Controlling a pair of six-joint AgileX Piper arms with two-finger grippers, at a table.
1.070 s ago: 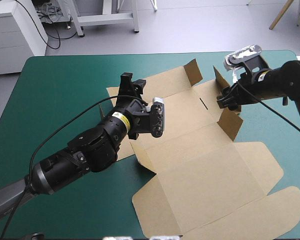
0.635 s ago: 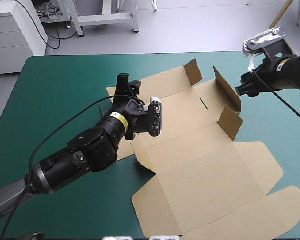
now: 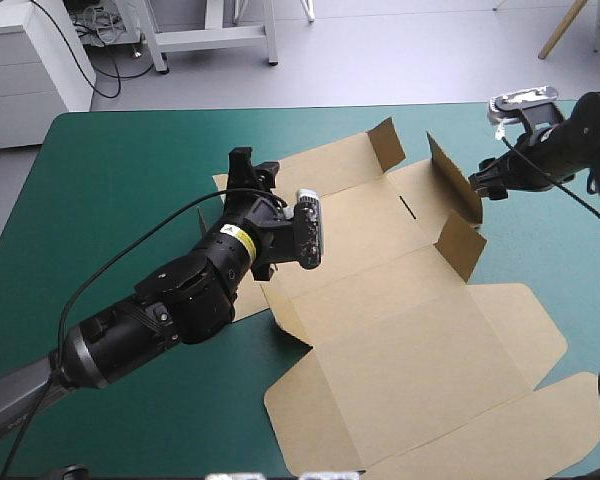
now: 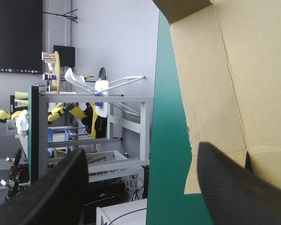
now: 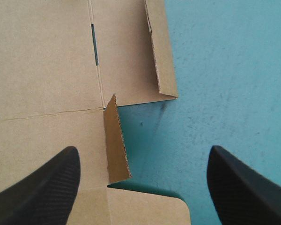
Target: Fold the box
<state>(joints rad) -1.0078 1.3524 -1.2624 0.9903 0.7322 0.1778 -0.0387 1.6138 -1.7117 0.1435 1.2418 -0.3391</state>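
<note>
Since the earlier frames our right gripper (image 3: 483, 184) has drawn back from the upright flap (image 3: 452, 178) it was touching. It now hangs just beside that flap, toward the table's right edge. Our left gripper (image 3: 253, 168) has barely shifted and is poised over the box's far left corner. The wrist views show what the high view does not: both sets of fingers are spread wide and hold nothing. The box (image 3: 410, 340) lies mostly flat on the teal-green cover (image 3: 130, 180), right of centre. In the right wrist view a short flap (image 5: 116, 140) stands on edge ahead of the fingers, with the slot (image 5: 96, 44) beyond it.
</note>
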